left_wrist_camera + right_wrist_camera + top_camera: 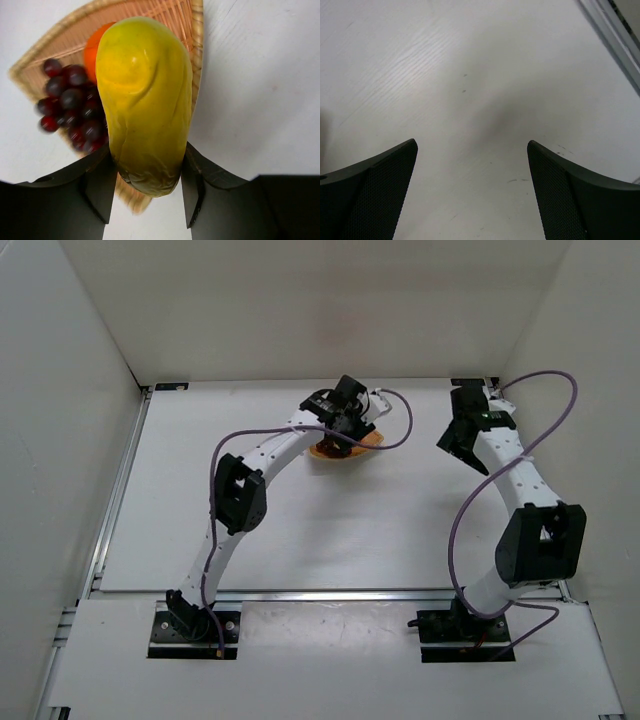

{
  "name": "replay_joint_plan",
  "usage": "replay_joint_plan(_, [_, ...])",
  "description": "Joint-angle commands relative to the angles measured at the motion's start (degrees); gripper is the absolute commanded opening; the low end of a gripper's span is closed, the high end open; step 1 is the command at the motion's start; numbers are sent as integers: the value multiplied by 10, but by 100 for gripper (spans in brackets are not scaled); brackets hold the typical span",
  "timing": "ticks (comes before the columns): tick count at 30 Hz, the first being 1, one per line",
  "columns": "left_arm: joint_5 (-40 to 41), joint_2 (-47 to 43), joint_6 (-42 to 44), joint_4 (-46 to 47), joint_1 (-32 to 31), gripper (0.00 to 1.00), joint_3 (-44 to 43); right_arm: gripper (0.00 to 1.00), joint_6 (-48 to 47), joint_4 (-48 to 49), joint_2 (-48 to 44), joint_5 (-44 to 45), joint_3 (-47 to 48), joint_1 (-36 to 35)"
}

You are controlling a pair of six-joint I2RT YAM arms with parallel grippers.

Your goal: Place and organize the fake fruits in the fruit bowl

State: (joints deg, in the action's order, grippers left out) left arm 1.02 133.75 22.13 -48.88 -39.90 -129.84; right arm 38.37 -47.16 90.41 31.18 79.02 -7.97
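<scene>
Two fruits, the orange and the grapes, sit in the fruit bowl, so we reckon the yellow fruit is held over the bowl for the last drop. Left gripper is closed on one end of the yellow fruit, the rest sticking out past the jaws toward the bowl. Right gripper is spread wide, holding nothing, well apart from the bowl.

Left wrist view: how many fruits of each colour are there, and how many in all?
Yellow: 1, the oblong yellow fruit, held in the left gripper over the woven bowl.
Orange: 1, the orange, in the bowl.
Dark purple: 1, the grape bunch, in the bowl at its rim.
Total: 3.
</scene>
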Motion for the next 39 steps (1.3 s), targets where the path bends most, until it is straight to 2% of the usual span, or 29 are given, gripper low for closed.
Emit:
replay_joint_plan(1, [8, 22, 21, 40, -10, 21, -37, 94, 24, -12, -58, 32, -33, 30])
replay_joint_plan(3, [8, 42, 27, 45, -10, 22, -61, 94, 17, 0, -69, 32, -47, 41])
replay_joint_plan(7, [14, 48, 44, 55, -15, 25, -54, 94, 12, 0, -74, 32, -69, 47])
replay_joint_plan(13, [100, 72, 70, 56, -22, 31, -37, 94, 7, 6, -64, 20, -74, 47])
replay_joint_plan(17, [115, 64, 76, 56, -22, 48, -4, 94, -7, 6, -53, 15, -68, 47])
replay_joint_plan(18, [115, 56, 76, 56, -22, 59, 1, 94, -7, 6, -53, 15, -68, 47])
replay_joint_plan(21, [115, 42, 76, 56, -22, 72, 8, 94, -12, 6, -47, 10, -56, 47])
replay_joint_plan(23, [109, 36, 76, 56, -22, 91, 13, 94, -12, 6, -42, 4, -56, 47])
replay_joint_plan(25, [101, 23, 70, 56, -22, 100, 19, 94, -12, 6, -42, -2, -56, 47])
replay_joint_plan(31, [95, -21, 64, 56, -27, 100, 19, 94, -12, 6, -59, -9, -51, 47])
replay_joint_plan(39, [90, -142, 64, 27, -33, 100, 87, 94, -17, 6, -101, -24, -68, 47])
